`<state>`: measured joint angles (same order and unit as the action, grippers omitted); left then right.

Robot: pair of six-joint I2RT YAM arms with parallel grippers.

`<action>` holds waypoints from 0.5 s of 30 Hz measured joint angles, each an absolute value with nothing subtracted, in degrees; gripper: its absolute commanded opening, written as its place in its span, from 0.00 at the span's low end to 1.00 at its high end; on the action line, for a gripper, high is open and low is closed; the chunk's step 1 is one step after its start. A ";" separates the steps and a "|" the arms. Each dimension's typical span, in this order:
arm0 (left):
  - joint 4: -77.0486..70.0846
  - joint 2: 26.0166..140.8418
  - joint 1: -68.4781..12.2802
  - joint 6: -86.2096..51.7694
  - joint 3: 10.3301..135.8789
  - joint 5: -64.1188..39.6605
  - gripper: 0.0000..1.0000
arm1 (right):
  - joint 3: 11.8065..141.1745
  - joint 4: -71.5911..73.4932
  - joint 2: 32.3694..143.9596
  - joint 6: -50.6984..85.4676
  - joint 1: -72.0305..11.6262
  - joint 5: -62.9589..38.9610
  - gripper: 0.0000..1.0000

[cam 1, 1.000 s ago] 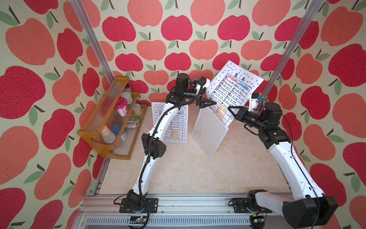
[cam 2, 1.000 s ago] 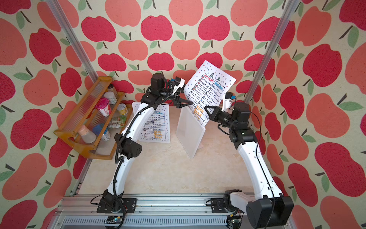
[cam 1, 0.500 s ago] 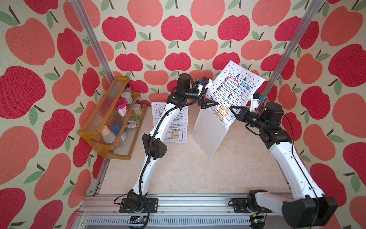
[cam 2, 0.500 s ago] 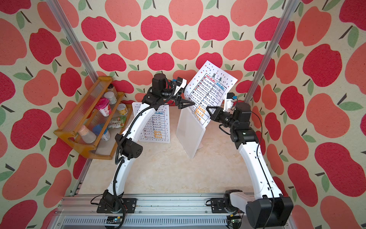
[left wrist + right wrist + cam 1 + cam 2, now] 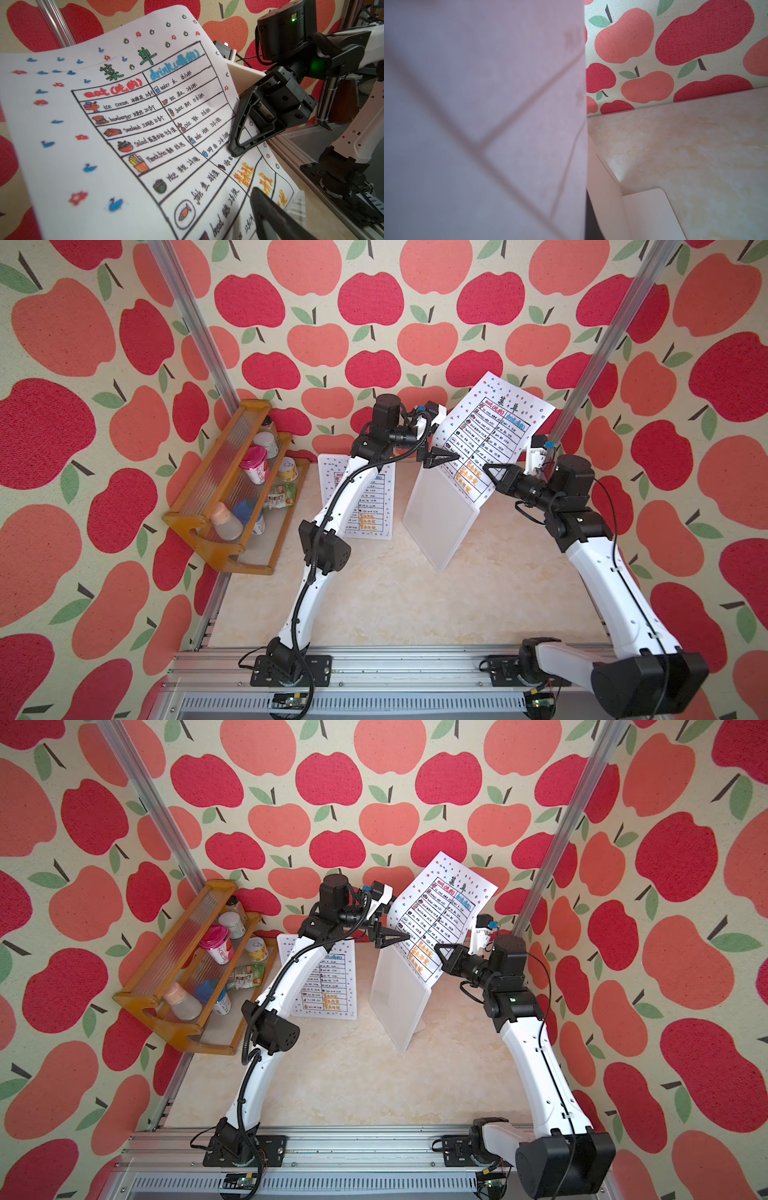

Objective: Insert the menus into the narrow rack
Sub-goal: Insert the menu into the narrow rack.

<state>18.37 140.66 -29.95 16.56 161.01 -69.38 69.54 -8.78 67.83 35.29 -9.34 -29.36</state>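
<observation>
The spare menu [image 5: 370,506] lies flat left of centre; our left gripper [image 5: 442,457], jaws apart, flanks the raised menu [image 5: 494,423] over the rack [image 5: 440,514]; our right gripper [image 5: 489,470] clamps its right edge; we should lower it slowly, bottom edge square to the rack.

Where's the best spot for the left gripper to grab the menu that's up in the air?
Probably the side edge of the menu nearest the left gripper, low down, above the orange words, coming in sideways with a finger on each face. The right gripper pinches the opposite edge, and the top bends loose.
</observation>
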 measured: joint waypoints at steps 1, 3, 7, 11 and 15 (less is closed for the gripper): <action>18.33 140.66 -29.95 16.53 161.01 -69.38 0.94 | 69.54 -8.80 67.83 35.20 -9.34 -29.23 0.00; 18.11 140.66 -29.95 16.53 161.01 -69.38 0.94 | 69.54 -8.95 67.83 34.92 -9.34 -29.17 0.00; 17.93 140.66 -29.95 16.53 161.01 -69.36 0.95 | 69.54 -9.19 67.83 34.37 -9.34 -28.93 0.00; 17.91 140.66 -29.95 16.53 161.01 -69.36 0.95 | 69.52 -9.37 67.83 33.80 -9.34 -28.29 0.00; 17.69 140.66 -29.95 16.51 161.01 -69.34 0.95 | 69.41 -9.61 67.64 33.36 -9.34 -27.62 0.00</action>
<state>17.69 140.66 -29.95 16.51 161.01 -69.34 69.41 -9.61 67.64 33.36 -9.34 -27.62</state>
